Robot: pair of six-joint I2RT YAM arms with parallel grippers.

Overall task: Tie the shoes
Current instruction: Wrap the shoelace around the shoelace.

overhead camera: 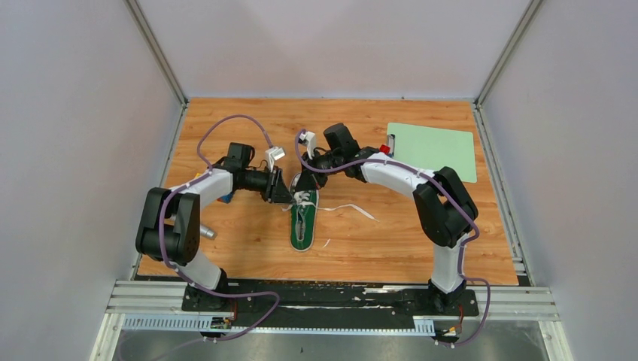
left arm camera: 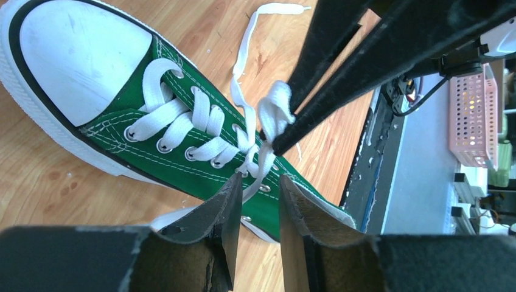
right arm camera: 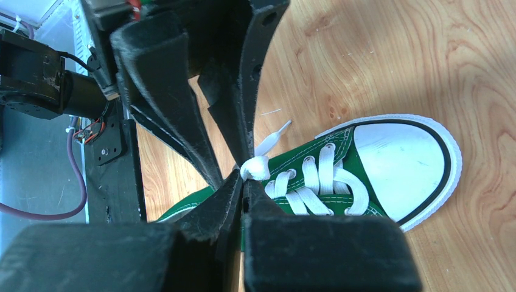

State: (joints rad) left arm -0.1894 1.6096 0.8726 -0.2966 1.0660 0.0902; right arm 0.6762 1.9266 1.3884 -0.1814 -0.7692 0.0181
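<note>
The green sneaker (overhead camera: 303, 226) lies on the wooden counter (overhead camera: 421, 233) in the middle of the top view, with both arms meeting over its upper end. In the left wrist view its white toe cap fills the upper left, and the white laces (left arm camera: 182, 118) are threaded through the eyelets.

The right gripper (right arm camera: 243, 179) is clamped shut on a bunched fold of lace (left arm camera: 275, 112) and holds it above the top eyelets. The left gripper (left arm camera: 260, 177) has its jaws partly apart, with a lace strand running between them; they are not pinching it.

This looks like the loop-forming step. One fold is held and the second strand is about to be taken. Next, the left jaws need to close firmly on that strand without snagging the held fold, then carry it around the fold. One loose lace end (overhead camera: 353, 209) trails to the right.
</note>
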